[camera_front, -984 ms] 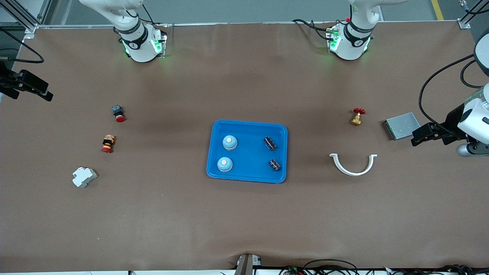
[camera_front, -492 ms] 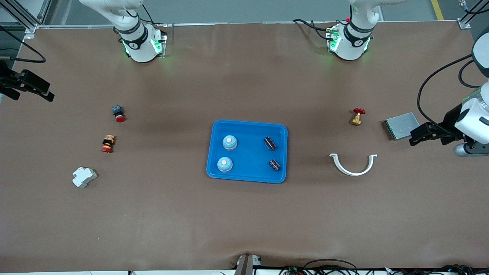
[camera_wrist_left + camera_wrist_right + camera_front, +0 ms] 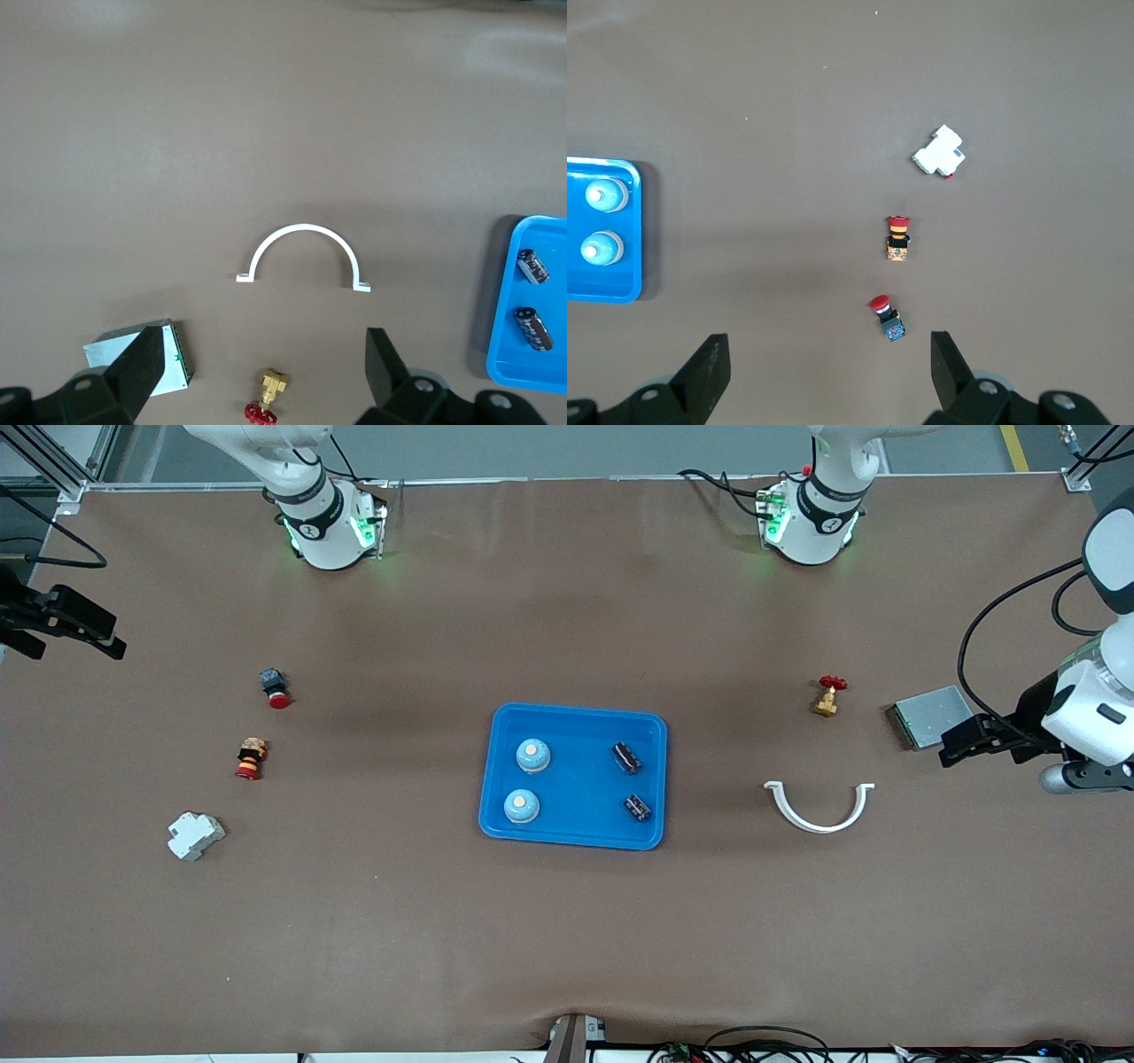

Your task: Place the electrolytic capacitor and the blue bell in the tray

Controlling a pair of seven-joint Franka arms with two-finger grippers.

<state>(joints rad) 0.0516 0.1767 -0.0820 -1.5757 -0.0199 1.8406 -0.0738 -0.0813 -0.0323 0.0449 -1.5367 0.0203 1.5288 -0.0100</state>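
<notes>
The bright blue tray (image 3: 580, 779) lies mid-table. In it stand two blue bells (image 3: 532, 755) (image 3: 521, 806) toward the right arm's end, and two dark electrolytic capacitors (image 3: 627, 757) (image 3: 637, 808) lie toward the left arm's end. My left gripper (image 3: 957, 742) hangs open and empty over the grey plate's edge. In its wrist view the fingertips (image 3: 146, 354) straddle the brass valve, with the tray (image 3: 509, 354) and capacitors (image 3: 533, 266) off to the side. My right gripper (image 3: 93, 633) hangs open and empty over the table's right-arm end. Its wrist view shows the tray (image 3: 594, 288) and bells (image 3: 608, 195).
Toward the left arm's end lie a brass valve with a red handle (image 3: 828, 695), a grey metal plate (image 3: 932, 716) and a white half-ring clamp (image 3: 819, 806). Toward the right arm's end lie a red push button (image 3: 275, 688), a striped button (image 3: 250, 758) and a white breaker (image 3: 196, 835).
My left gripper has drifted a little toward the middle of the table, over the grey plate's edge. The right gripper and everything on the table have stayed put.
</notes>
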